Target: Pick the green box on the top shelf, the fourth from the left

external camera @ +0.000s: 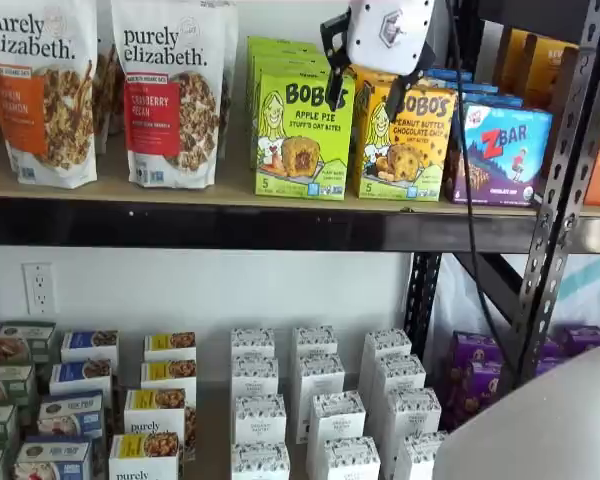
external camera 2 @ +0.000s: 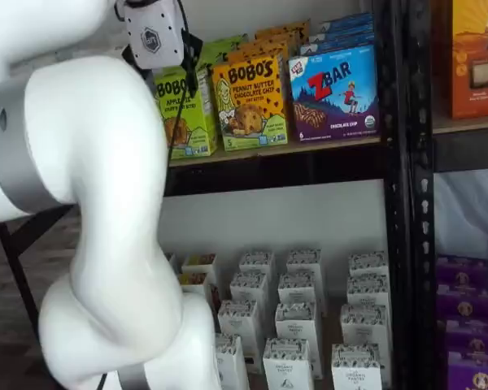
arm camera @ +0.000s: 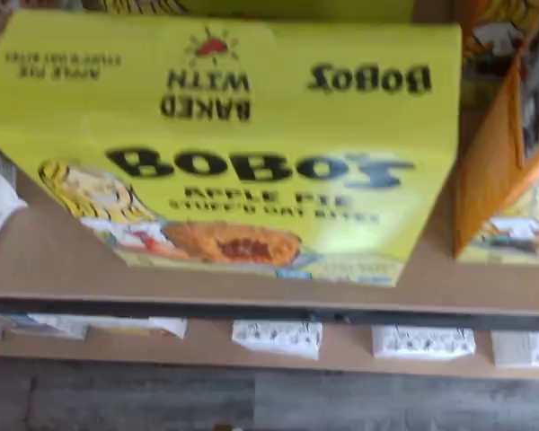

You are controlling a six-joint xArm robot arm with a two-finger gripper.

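Note:
The green box (external camera: 302, 135), lime green and printed "BOBO'S APPLE PIE", stands upright at the front of the top shelf (external camera: 130, 190), with more of its kind behind it. It fills most of the wrist view (arm camera: 242, 153), seen from above and in front. In a shelf view my gripper (external camera: 367, 92) hangs in front of the shelf, near the box's upper right corner and the orange box beside it. Its two black fingers (external camera: 333, 70) stand apart with nothing between them. The arm partly covers the green box (external camera 2: 183, 114) where the gripper body (external camera 2: 150, 36) shows.
An orange Bobo's peanut butter box (external camera: 405, 140) stands just right of the green box, then a blue ZBar box (external camera: 500, 150). Two granola bags (external camera: 175, 90) stand to the left. A black upright (external camera: 565, 170) rises at the right. White cartons (external camera: 320, 400) fill the lower shelf.

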